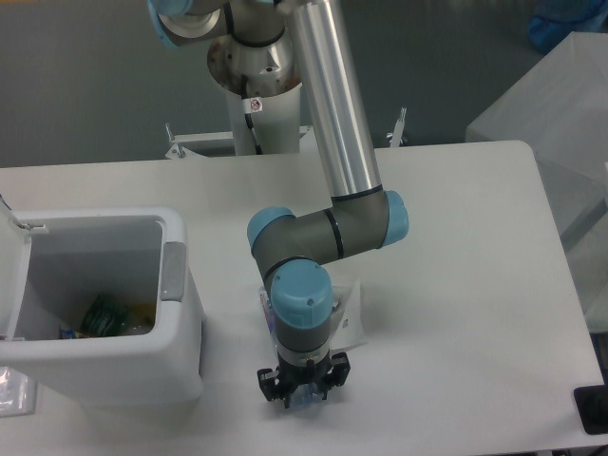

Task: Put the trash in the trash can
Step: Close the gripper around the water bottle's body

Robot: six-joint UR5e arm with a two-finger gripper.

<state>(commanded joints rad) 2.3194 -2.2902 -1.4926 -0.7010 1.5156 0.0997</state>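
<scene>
— What is the hand [302, 392] doing?
— Closing its fingers around the clear plastic bottle [269, 313] on the white surface [456, 285]; whether it is gripping, I cannot tell. The white boxy bin [142, 356] is standing open alongside, ready.

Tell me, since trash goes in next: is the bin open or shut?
Open. The bin shows its inside with some trash at the bottom, and its lid stands swung up at its left.
</scene>
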